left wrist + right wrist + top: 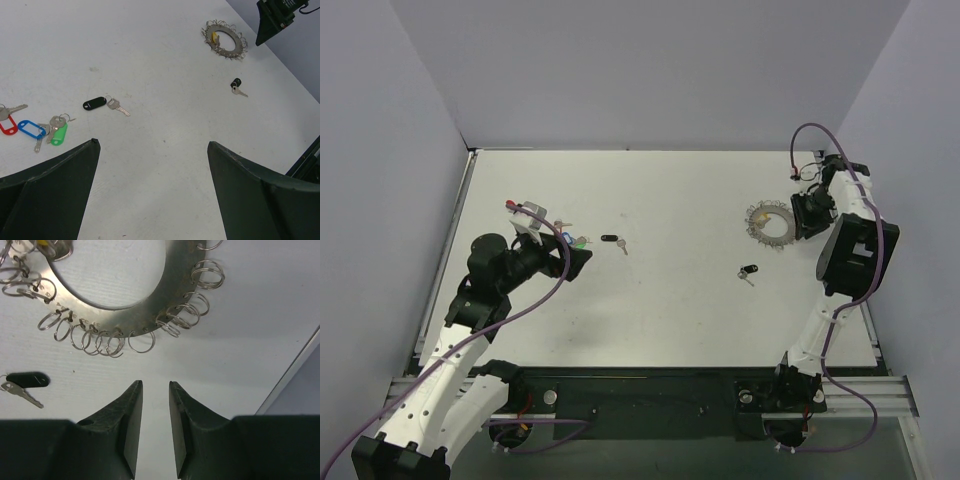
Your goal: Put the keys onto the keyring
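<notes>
The keyring (761, 235) is a flat silver loop fringed with small rings, lying at the table's right. It fills the top of the right wrist view (150, 315). A yellow tag (215, 37) hangs on it. My right gripper (155, 383) hovers just beside its edge, jaws a narrow gap apart with nothing between them. One black-tagged key (610, 239) lies mid-table and another (750, 270) lies below the keyring. Red (7, 125), blue (30, 128) and green (59, 134) tagged keys cluster at the left. My left gripper (152, 143) stands wide open next to that cluster.
The white table's right edge (295, 375) runs close beside my right gripper. Grey walls enclose the back and sides. A purple cable (810, 135) loops above the right wrist.
</notes>
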`<state>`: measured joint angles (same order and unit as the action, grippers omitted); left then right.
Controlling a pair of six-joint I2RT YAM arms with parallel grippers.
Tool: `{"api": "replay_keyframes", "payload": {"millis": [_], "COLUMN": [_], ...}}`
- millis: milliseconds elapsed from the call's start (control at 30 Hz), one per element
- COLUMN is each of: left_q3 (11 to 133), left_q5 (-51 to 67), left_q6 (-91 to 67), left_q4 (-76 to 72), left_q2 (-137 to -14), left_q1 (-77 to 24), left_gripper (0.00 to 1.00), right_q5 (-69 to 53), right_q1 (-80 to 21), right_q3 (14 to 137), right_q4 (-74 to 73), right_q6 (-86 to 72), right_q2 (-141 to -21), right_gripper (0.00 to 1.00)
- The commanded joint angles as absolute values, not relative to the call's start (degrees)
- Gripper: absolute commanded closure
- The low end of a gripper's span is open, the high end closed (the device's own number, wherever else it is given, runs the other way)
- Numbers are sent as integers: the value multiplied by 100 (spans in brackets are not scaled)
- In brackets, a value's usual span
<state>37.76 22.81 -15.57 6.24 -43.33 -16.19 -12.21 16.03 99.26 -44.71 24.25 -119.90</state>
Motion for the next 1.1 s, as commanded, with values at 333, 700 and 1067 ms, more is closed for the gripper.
{"api": "replay_keyframes", "payload": {"millis": [333,700,1067], "left_q3": [4034,4043,4043], "left_q5": [2303,2329,2338], "left_q6": [-1459,-1450,-1459], "left_q4": [501,501,501], "left_q2": [-4403,-4421,-4430], "left_q1": [-1600,-1564,-1564], "left_gripper": [0,0,0], "right_q5": [-1775,-1864,-1406], "right_q1": [1257,1257,1178], "right_q3": [9010,9035,8921], "right_q4": [-4861,-4570,-4254], "right_q6": [6678,7963,7427], "right_q2": [-11242,-11267,-11417], "right_gripper": [70,65,66]}}
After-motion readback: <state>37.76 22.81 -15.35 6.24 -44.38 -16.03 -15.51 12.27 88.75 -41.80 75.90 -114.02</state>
